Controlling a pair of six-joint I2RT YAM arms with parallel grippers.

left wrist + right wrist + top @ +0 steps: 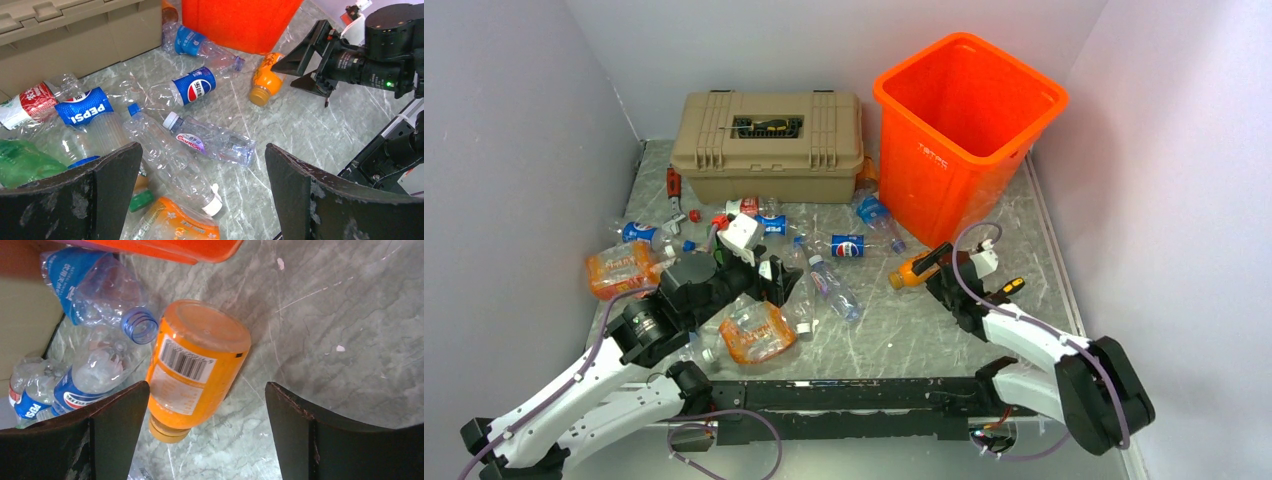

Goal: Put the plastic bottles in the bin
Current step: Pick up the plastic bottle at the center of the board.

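Several plastic bottles lie scattered on the marbled table in front of the tan toolbox. The orange bin [934, 175] stands at the back right. My right gripper [205, 435] is open, low over a small orange bottle [197, 365] lying on its side. That bottle's cap end reaches between the fingers, close to the left one, and the jaws are not closed on it. My left gripper [202, 195] is open above a clear bottle with a white cap [175, 165]. Beyond it lie a clear pink-labelled bottle [215, 142] and a Pepsi bottle [192, 86].
The tan toolbox [769, 150] stands at the back left of the bin, with a tool on its lid. Two large orange-wrapped bottles [621, 268] [759, 333] lie near the left arm. A yellow-handled screwdriver [1009, 288] lies by the right arm. Grey walls close in both sides.
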